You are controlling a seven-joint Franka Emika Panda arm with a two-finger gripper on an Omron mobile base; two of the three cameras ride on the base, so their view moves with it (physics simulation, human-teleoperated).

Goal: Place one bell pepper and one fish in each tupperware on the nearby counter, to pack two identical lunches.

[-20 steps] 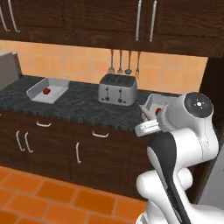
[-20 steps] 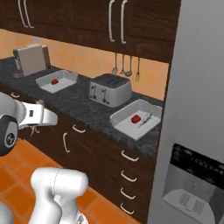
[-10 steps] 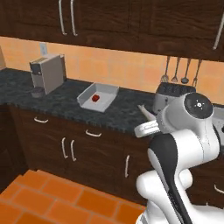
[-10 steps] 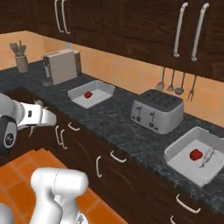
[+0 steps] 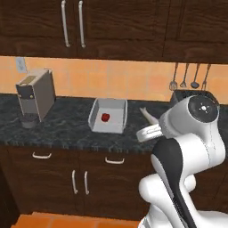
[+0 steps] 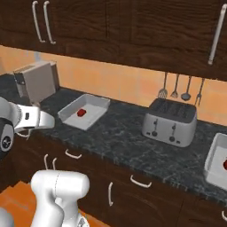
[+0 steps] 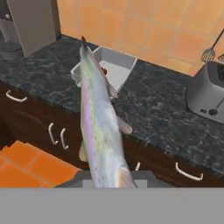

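A long silvery fish [image 7: 99,127] is held tight in the tool [image 7: 105,177], which is shut on its back end. The fish sticks out away from the tool, and its far tip is seen in front of a grey tub [image 7: 109,65]. The fish is up in the air, in front of the dark speckled surface [image 7: 153,118].

The tub [image 5: 108,115] sits on the surface [image 5: 67,129], and a red pepper [image 5: 105,117] lies inside it. A grey machine [image 5: 35,94] stands to the left of this tub. A toaster [image 6: 170,122] stands to its right. Another tub [image 6: 216,163] with something red [image 6: 224,165] in it is seen at the far right of the surface [image 6: 133,146].
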